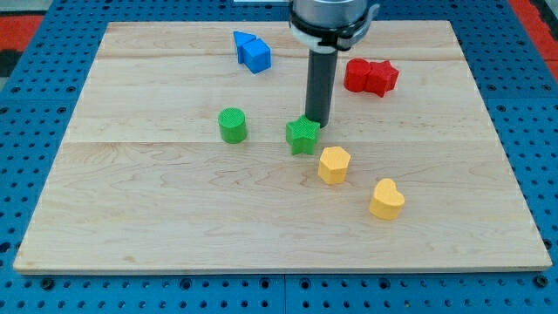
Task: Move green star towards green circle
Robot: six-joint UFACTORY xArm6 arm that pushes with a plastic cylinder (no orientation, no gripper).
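The green star (302, 134) lies near the middle of the wooden board (174, 218). The green circle (233, 125) stands to its left, a short gap apart. My tip (316, 124) is down at the star's upper right edge, touching or almost touching it. The dark rod rises from there to the arm's end at the view's top.
Two blue blocks (252, 51) sit together at the view's top, left of the rod. Two red blocks (370, 77) sit together at the upper right. A yellow block (333, 164) lies just below right of the star, and another yellow block (386, 199) lies further right.
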